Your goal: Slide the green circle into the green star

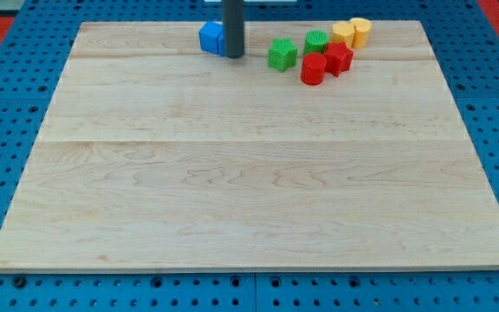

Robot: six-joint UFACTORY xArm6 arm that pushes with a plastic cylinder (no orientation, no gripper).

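My tip stood near the view's top edge of the wooden board, left of the middle, and it held nothing, being only a bare rod end resting at board height. It was right against the blue block, which lay just to its left and partly behind the rod; I could not make out that block's shape for certain. The green star lay a little to the view's right of my tip, apart from it, with bare wood between us. The green circle sat farther right and slightly nearer the view's top, near the star but not touching it. Just below the green circle were two red blocks: a red cylinder and, to its right, a red star, the two pressed together, and the star close against the green circle. Two yellow blocks stood side by side at the right end of the group, touching each other. The board lay on a blue pegboard table.
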